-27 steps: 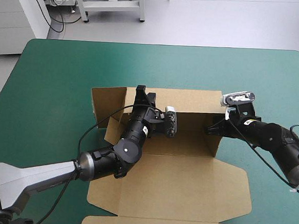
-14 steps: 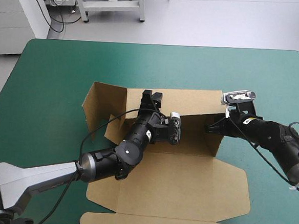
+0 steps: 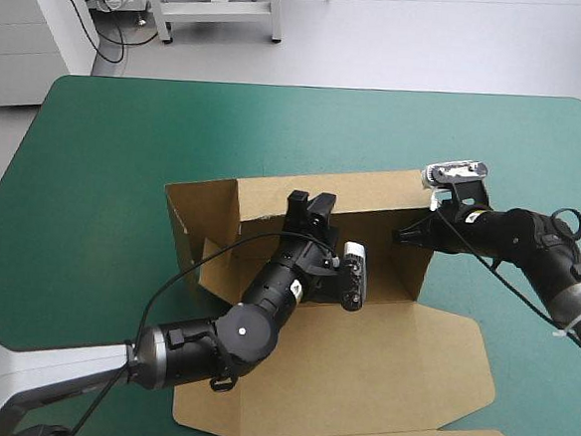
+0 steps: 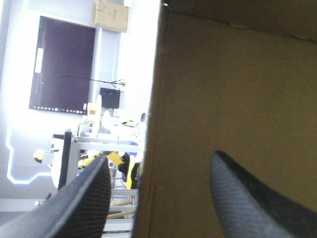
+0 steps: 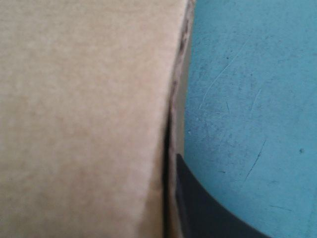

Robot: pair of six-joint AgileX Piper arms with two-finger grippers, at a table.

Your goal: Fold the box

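The brown box (image 3: 387, 260) sits in the middle of the table (image 3: 95, 164), on the teal-green cover, and is partly set up. Its back wall (image 3: 372, 189) stands raised along the box's far side, and a short side wall (image 3: 182, 232) stands at the box's left end. The wide lid (image 3: 370, 363) lies flat on the box's near side, reaching toward the table's near edge. The left hand (image 3: 308, 205) is up at the top edge of the back wall, left of that wall's middle. Its black fingers (image 4: 79, 203) stand wide apart, one on either side of an upright edge of board, and neither can be seen pressing on it. The right hand (image 3: 406, 235) is at the box's right end, where the back wall meets the right side wall. It is clamped on the board there: one black finger (image 5: 203, 208) lies flat against the sheet on the side facing the teal-green cover, and the other is hidden behind the sheet.
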